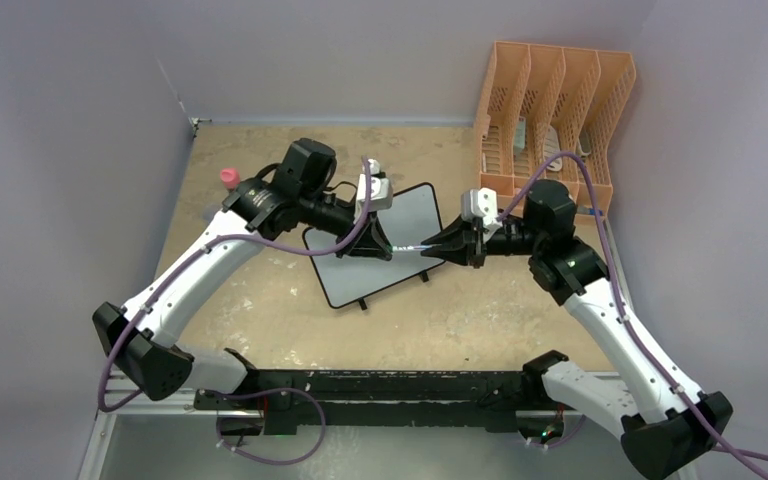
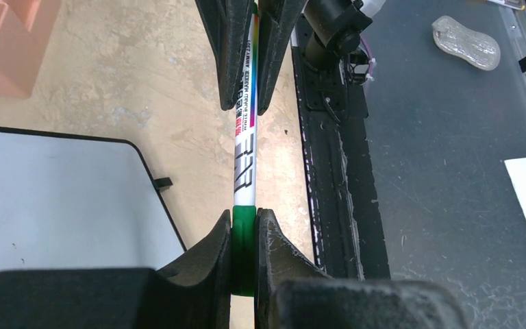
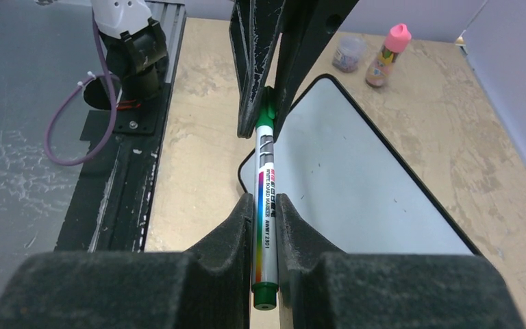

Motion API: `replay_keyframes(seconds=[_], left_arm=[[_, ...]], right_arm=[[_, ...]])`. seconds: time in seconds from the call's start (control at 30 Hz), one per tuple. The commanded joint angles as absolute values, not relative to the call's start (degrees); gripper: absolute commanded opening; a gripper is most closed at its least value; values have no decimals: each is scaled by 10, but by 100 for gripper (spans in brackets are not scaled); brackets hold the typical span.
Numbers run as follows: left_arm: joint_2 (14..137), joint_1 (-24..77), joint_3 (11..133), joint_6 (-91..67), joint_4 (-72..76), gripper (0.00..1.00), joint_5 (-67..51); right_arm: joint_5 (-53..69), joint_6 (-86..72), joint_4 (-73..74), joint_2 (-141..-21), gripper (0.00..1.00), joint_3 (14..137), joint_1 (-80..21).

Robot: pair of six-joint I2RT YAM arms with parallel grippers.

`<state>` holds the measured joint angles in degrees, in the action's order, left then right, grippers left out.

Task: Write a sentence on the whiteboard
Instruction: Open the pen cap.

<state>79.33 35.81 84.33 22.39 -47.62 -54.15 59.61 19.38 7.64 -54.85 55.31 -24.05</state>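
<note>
Gripping one marker from both ends, over the middle of the table: left jaws shut tight on its green cap, right jaws shut on the white barrel near the tail end. Marker runs level between the two, held above the right edge of the whiteboard. Whiteboard lies flat on the sandy tabletop, turned at an angle, between both arms. Farther back: pink-capped bottle at left, orange rack in the far right corner.
</note>
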Motion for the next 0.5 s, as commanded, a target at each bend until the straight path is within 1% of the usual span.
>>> replay_keyframes(seconds=[0.0, 0.23, 0.33, 0.47], left_arm=[[737, 342, 827, 250, -481, 0, -513], [702, 295, 795, 252, -469, 0, -527], [695, 286, 780, 243, -461, 0, -540], [687, 282, 772, 228, -453, 0, -527]], right_arm=[[597, 212, 121, -521, 0, 571, -235], [595, 211, 97, -494, 0, 558, -204], [594, 189, 61, -475, 0, 549, -190], [579, 152, 8, -454, 0, 539, -180]])
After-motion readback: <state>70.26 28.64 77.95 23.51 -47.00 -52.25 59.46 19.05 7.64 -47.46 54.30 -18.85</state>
